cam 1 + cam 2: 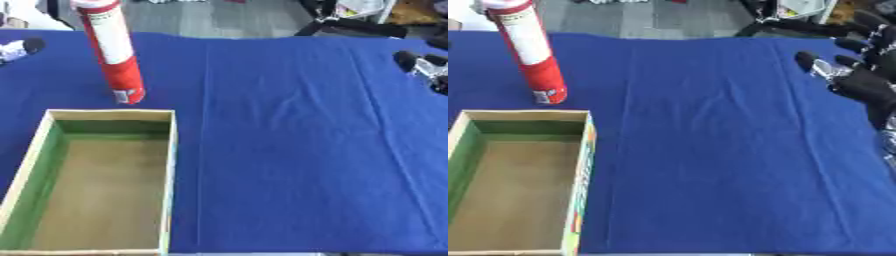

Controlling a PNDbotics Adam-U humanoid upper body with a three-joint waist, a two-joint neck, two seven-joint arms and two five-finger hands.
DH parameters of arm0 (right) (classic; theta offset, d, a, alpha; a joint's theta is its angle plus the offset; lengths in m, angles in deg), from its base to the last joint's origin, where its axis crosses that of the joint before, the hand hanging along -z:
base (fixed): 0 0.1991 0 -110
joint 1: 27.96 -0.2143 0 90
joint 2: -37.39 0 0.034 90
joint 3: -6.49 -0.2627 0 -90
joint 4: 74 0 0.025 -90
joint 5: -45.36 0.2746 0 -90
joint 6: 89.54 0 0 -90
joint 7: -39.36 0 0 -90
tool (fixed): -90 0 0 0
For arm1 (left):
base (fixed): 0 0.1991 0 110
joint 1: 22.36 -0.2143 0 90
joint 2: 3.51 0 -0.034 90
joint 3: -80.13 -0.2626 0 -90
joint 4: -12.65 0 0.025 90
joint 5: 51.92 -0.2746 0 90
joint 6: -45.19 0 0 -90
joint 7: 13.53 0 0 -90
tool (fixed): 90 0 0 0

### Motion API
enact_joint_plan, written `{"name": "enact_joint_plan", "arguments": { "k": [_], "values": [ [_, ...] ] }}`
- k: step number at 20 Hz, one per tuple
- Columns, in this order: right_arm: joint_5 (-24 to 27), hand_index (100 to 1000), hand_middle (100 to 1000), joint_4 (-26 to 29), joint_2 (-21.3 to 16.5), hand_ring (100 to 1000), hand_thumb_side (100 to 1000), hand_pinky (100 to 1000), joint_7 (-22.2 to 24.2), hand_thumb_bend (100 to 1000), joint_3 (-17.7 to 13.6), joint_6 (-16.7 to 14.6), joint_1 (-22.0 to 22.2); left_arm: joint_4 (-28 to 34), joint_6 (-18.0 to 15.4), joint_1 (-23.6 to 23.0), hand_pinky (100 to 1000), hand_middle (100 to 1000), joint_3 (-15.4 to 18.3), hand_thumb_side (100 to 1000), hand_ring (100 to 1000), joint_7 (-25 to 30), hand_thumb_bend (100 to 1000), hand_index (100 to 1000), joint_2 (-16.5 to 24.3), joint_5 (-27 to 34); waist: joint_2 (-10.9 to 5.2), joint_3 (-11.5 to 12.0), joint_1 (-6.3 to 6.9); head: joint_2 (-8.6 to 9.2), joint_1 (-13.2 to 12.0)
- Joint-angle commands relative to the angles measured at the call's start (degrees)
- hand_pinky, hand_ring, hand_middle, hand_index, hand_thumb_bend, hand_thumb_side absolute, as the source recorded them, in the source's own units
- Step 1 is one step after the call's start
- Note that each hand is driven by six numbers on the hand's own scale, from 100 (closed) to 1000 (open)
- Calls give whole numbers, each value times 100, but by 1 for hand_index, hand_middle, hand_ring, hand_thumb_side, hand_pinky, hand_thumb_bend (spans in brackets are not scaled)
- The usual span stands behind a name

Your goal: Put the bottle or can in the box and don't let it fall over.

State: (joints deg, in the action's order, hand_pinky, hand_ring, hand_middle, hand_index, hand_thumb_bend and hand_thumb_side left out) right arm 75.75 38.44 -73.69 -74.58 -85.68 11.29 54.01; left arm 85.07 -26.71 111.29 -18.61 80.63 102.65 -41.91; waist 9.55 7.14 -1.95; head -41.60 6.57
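Standing upright on the blue worktop (297, 150), just beyond the far short wall of the box (171, 165), tall red-and-white can (114, 50), apart from both hands. Nothing yet in the box; brown floor bare, green inner walls showing. Whole task still ahead by the look of it: reach, grasp, lift over the rim, set down upright inside. Long axis near vertical, leaning slightly in these views, cap end up and away, base on the cloth, small label patch low on the side. Right hand (859, 80) at the far right edge, fingers spread and relaxed, holding nothing. Left hand (19, 49) only a sliver at the left edge; fingers not readable, cannot tell.
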Motion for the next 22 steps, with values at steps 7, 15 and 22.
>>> {"name": "enact_joint_plan", "arguments": {
  "k": [7, 15, 22],
  "values": [
    [47, 914, 882, 84, -101, 878, 100, 877, 8, 605, -25, 8, -85, -432, -29, 447, 827, 896, -52, 325, 958, 348, 853, 898, -112, -276, -76, -23, 24, -2, -18],
    [71, 914, 882, 91, -95, 878, 100, 878, 31, 611, -3, 17, -127, -845, -37, 651, 831, 899, -65, 343, 961, 660, 881, 900, -233, -338, -51, -42, 14, 17, -20],
    [76, 914, 883, 108, -80, 879, 100, 878, 34, 615, 9, 27, -166, -1081, -288, 761, 828, 897, -27, 339, 962, 794, 889, 894, -365, -301, -4, -74, -21, 69, -37]
  ]
}}
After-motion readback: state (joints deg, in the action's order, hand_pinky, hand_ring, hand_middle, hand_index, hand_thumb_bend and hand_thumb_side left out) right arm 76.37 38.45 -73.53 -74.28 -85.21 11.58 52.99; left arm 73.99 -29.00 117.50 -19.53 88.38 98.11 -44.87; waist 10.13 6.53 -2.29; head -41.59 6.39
